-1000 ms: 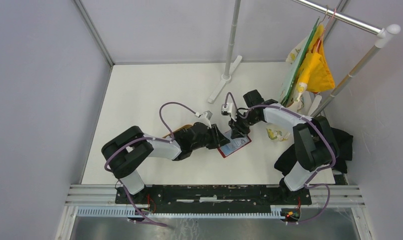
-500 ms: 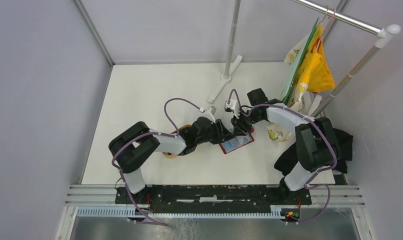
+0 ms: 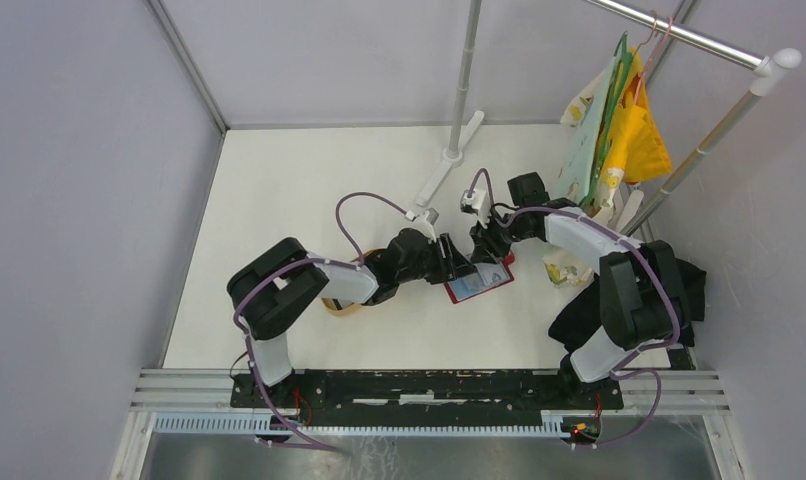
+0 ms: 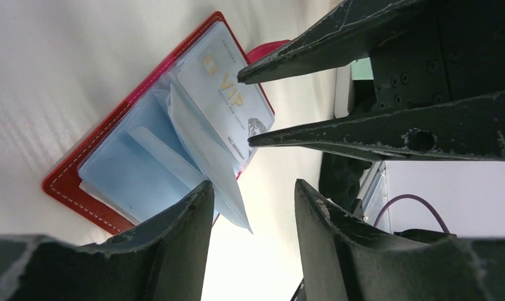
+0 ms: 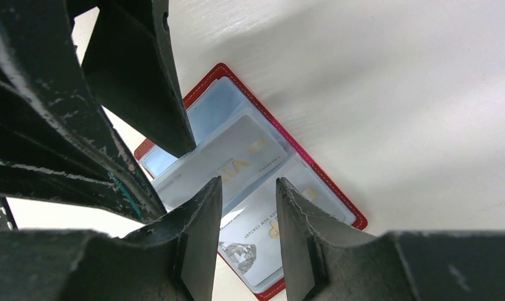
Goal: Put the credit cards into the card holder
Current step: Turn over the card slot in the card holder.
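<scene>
At the left we see an oval wooden tray, mostly hidden under the left arm. The left tool reaches to the middle of the tabletop. Its jaws are spread and hold nothing, and it sits at the left side of the card holder. The red holder lies open on the tabletop between the two tools. One clear sleeve lifts up from its inside, and a pale credit card lettered VIP in gold sits in a clear pocket. The right wrist view shows that card's reflection in the lifted sleeve beside it. The right tool hangs over the holder's far side, jaws likewise apart, with nothing between them. Its tips are close over the VIP card, and we cannot tell whether they touch it. Farther right, a yellow garment hangs on a rack, and a black cloth lies at the tabletop's edge.
</scene>
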`<state>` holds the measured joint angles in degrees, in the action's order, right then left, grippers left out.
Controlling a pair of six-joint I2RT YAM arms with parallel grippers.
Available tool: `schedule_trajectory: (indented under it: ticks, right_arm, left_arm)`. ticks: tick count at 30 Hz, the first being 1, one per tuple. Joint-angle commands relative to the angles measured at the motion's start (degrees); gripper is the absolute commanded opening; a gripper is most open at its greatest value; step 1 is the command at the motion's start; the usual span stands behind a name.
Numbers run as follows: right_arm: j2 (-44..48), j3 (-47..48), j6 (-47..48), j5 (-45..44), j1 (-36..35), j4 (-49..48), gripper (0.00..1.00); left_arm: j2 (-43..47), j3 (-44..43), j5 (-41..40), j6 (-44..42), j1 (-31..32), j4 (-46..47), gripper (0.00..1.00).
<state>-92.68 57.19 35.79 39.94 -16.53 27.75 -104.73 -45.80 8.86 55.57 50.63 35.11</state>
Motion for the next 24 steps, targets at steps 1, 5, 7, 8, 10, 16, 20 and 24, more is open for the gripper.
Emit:
schedule_trajectory:
  ticks: [1,5,7,8,10,16,20,24]
  right_arm:
    - [2.0,-0.3,-1.0,0.8,0.6,-1.7,0.43]
    - [1.7,-0.3,-1.1,0.8,1.0,-1.7,0.44]
    - [1.6,-0.3,-1.1,0.6,1.0,-1.7,0.44]
    - [1.5,-0.3,-1.1,0.5,1.1,-1.7,0.44]
    - [1.4,-0.3,-1.2,0.4,1.2,-1.8,0.44]
    - [2.1,-0.8,-2.5,1.9,2.1,-3.0,0.44]
    - [2.6,-1.3,-3.7,3.2,3.2,-3.9,0.45]
    - [2.9,-1.6,-4.3,4.0,4.0,-4.6,0.46]
  left_arm:
    - [-1.2,-2.6,2.6,-2.0,-0.3,5.4,0.58]
    - [-1.9,-3.1,4.0,-1.6,-0.4,6.8,0.6]
    - [-2.3,-3.3,4.5,-1.5,-0.4,7.3,0.61]
    - [-2.3,-3.4,4.6,-1.4,-0.5,7.5,0.61]
    - [-2.5,-3.6,4.9,-1.4,-0.4,7.6,0.61]
    - [-3.6,-4.5,6.0,-1.2,-0.6,8.0,0.67]
    - [-4.5,-5.0,6.7,-1.0,-0.5,8.8,0.68]
    - [-5.5,-5.7,7.4,-0.7,-0.6,9.4,0.68]
